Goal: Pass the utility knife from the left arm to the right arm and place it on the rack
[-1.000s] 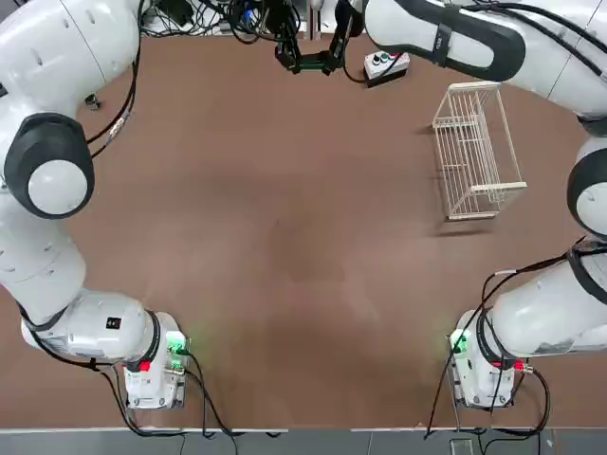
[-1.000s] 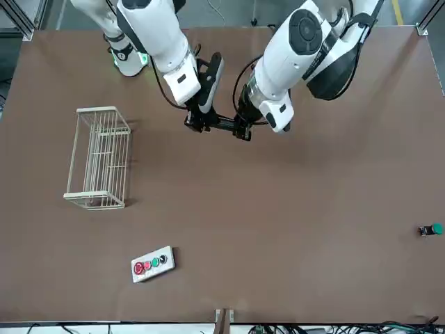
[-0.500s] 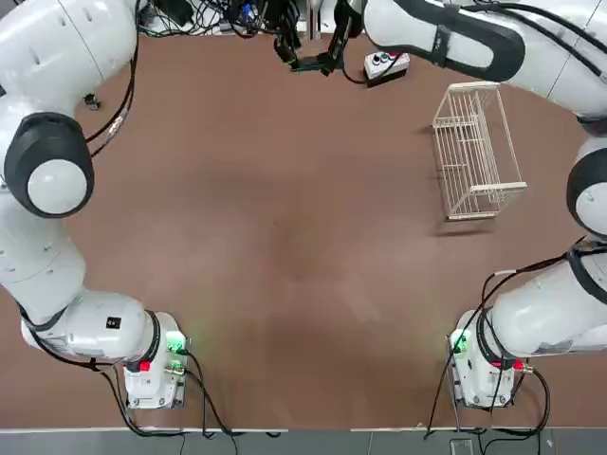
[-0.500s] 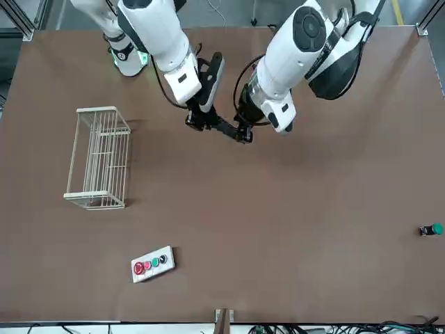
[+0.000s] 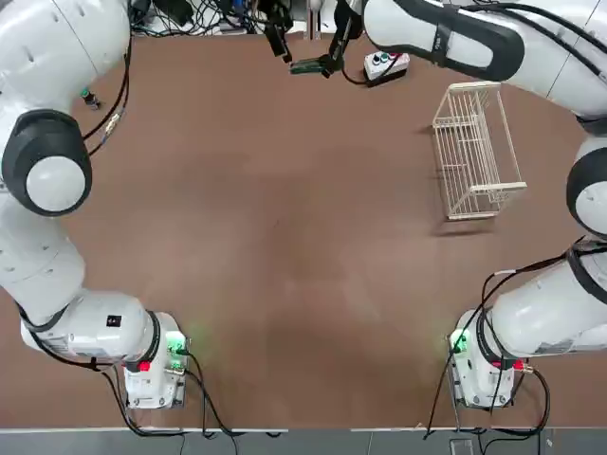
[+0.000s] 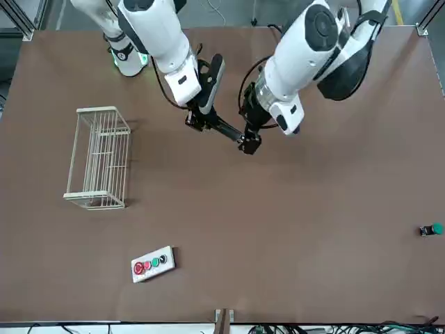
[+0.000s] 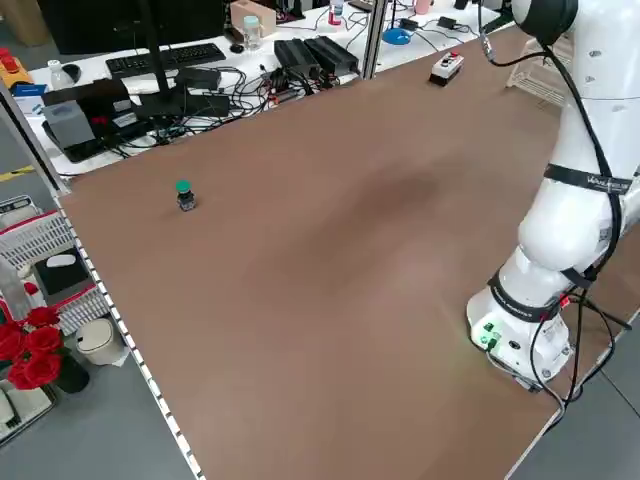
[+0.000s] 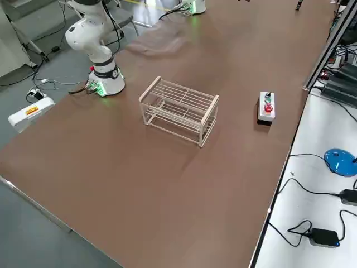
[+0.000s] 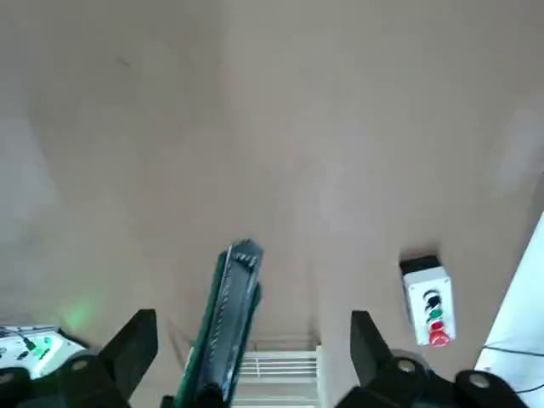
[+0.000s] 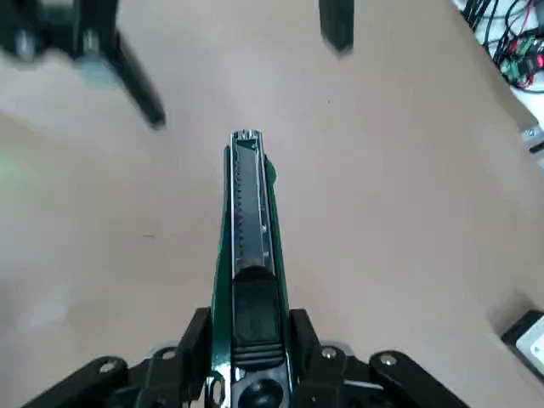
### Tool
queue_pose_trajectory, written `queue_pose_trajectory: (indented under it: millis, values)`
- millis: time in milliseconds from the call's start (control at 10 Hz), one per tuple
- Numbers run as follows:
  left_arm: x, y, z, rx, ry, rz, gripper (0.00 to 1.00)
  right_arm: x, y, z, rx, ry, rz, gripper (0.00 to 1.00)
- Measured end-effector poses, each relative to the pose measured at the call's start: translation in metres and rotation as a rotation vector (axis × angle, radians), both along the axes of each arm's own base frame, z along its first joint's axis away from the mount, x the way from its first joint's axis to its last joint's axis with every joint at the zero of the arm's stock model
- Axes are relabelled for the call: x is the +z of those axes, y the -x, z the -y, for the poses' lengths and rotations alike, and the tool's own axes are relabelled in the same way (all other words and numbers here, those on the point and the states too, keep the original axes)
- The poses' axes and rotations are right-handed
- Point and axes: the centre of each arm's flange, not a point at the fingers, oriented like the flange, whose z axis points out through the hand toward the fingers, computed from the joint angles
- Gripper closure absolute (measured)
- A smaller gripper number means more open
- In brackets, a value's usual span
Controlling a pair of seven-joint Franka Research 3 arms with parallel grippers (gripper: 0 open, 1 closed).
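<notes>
The utility knife (image 10: 249, 229), slim and dark green, is held off the table by its rear end in my right gripper (image 10: 249, 327), which is shut on it. In the front view the utility knife (image 6: 222, 129) slopes from the right gripper (image 6: 197, 120) toward the left gripper (image 6: 250, 142). My left gripper (image 9: 252, 319) stands open, its fingers (image 9: 136, 336) wide on both sides of the knife's tip (image 9: 234, 289) without touching it. The white wire rack (image 6: 97, 156) rests on the table on the right arm's side, also seen as the rack (image 5: 474, 152) from above.
A grey button box (image 6: 152, 264) lies near the table's far edge, beyond the rack. A small green-capped item (image 6: 431, 229) sits far out on the left arm's side. Cables and desk gear (image 7: 200, 80) crowd the bench past the far edge.
The left gripper has opened and let go of the knife, which now hangs from the right gripper alone. The knife's free end has swung toward the far edge, and the left arm has shifted with it.
</notes>
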Motion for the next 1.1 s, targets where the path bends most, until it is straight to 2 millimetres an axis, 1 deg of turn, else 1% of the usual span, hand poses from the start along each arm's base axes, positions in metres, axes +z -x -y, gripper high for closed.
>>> queue_pose_trajectory:
  millis: [200,400,500,700,800,900,1000,1100]
  values:
    - [0.011,-0.016,-0.043,-0.021,-0.032,0.015,0.00,-0.001,-0.001,0.012,-0.093,0.046,-0.068,0.57]
    - [0.012,-0.034,-0.095,-0.083,-0.071,0.010,0.00,0.015,-0.003,0.037,-0.232,0.098,-0.098,0.57]
    - [0.008,-0.043,-0.120,-0.129,-0.084,0.003,0.00,0.026,-0.006,0.056,-0.296,0.126,-0.097,0.57]
    - [0.002,-0.061,-0.172,-0.213,-0.091,0.017,0.00,0.046,-0.014,0.105,-0.412,0.180,-0.088,0.57]
    - [0.000,-0.070,-0.202,-0.254,-0.090,0.036,0.00,0.051,-0.018,0.132,-0.470,0.202,-0.084,0.57]
    - [-0.001,-0.077,-0.232,-0.302,-0.090,0.058,0.00,0.053,-0.019,0.159,-0.528,0.220,-0.088,0.57]
    - [-0.003,-0.082,-0.259,-0.356,-0.091,0.081,0.00,0.054,-0.018,0.189,-0.591,0.233,-0.094,0.57]
    - [-0.006,-0.085,-0.279,-0.421,-0.106,0.100,0.00,0.054,-0.015,0.221,-0.654,0.240,-0.103,0.57]
